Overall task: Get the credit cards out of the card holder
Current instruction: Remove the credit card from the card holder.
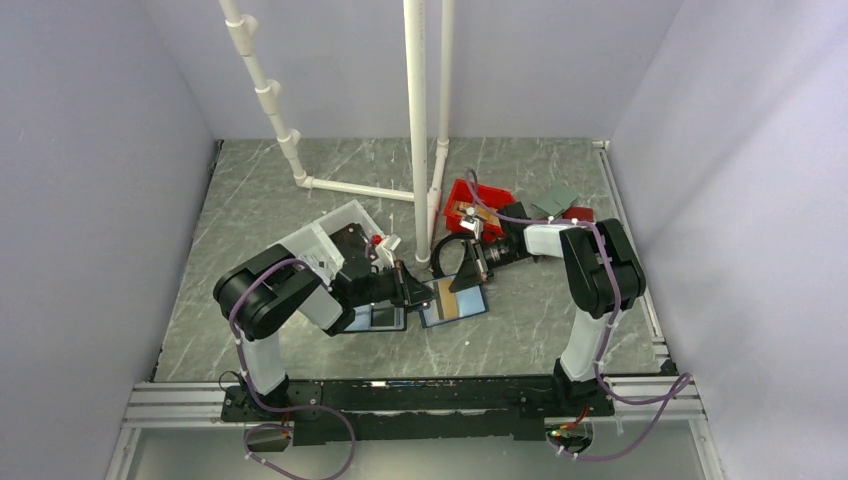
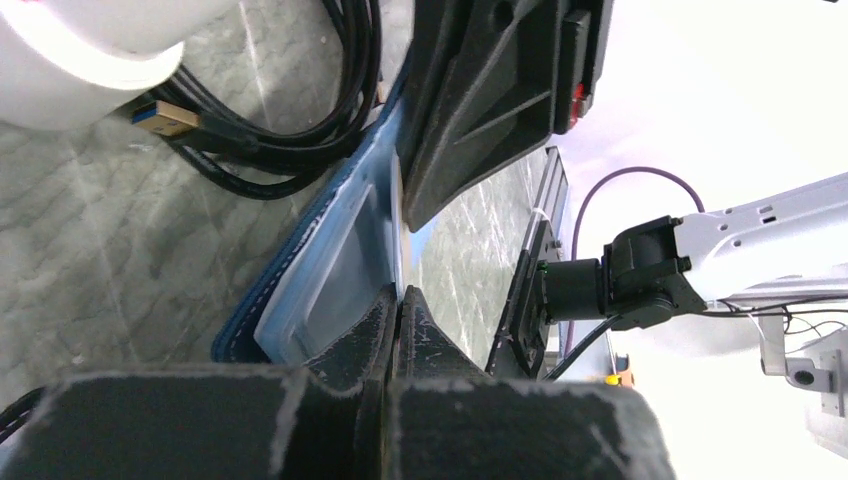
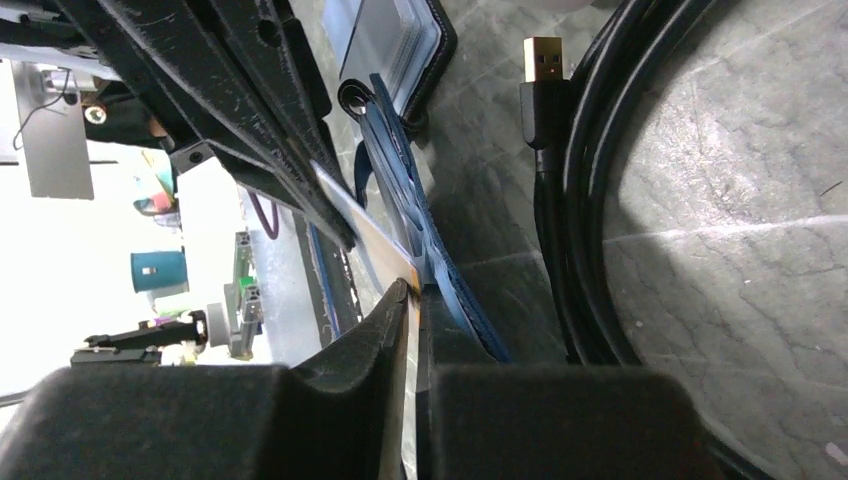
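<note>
The navy-blue card holder (image 1: 440,312) lies open between my two grippers, light-blue inside. In the left wrist view its light-blue panel (image 2: 330,270) runs up from my fingertips. My left gripper (image 2: 400,295) is shut on that panel's thin edge; from above, the left gripper (image 1: 412,285) sits at the holder's left side. A gold-orange credit card (image 1: 462,297) shows over the holder. My right gripper (image 3: 412,290) is shut on a credit card (image 3: 370,235) seen edge-on, with the card holder's blue flap (image 3: 440,260) just right of it. From above, the right gripper (image 1: 465,278) is over the holder's far edge.
A black-edged folio (image 1: 385,318) lies left of the holder. A coiled black cable (image 3: 600,200) with a USB plug (image 3: 543,60) lies close by. White pipes (image 1: 418,130), a red bin (image 1: 480,205) and a clear container (image 1: 330,235) stand behind.
</note>
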`<state>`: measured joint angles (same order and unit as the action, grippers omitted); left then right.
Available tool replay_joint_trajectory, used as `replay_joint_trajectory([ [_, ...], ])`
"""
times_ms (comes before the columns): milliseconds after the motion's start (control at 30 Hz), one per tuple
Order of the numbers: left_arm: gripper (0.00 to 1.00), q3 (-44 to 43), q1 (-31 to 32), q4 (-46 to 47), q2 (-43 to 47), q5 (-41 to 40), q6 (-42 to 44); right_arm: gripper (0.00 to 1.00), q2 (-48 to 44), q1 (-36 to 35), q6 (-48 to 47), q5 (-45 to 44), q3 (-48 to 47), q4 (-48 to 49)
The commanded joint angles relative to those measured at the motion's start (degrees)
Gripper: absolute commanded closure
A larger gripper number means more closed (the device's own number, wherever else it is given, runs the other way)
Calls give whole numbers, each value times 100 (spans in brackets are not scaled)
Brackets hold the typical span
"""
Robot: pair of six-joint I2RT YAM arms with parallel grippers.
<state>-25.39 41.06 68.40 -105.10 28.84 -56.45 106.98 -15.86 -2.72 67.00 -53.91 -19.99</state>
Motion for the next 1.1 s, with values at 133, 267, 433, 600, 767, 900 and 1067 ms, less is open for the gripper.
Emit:
replay_joint_trajectory([
  [133,80,69,-41,175,177,-11,-147,100,-116,-88,-158,522,-82,19],
  [267,70,112,-111,190,196,73,-224,100,-208,-45,-180,462,-68,34],
  [433,71,122,-166,338,105,166,-335,100,-231,24,-428,480,-164,-185],
  [600,77,159,-257,839,-218,300,-642,100,-213,110,-713,460,-233,-425],
  [767,77,246,-357,1496,-513,401,-918,100,-212,201,-729,495,-216,-426],
  [900,79,257,-375,1390,-464,403,-880,100,-221,231,-736,495,-208,-424],
  [1067,85,227,-375,1188,-342,440,-808,100,-212,240,-741,506,-199,-422],
])
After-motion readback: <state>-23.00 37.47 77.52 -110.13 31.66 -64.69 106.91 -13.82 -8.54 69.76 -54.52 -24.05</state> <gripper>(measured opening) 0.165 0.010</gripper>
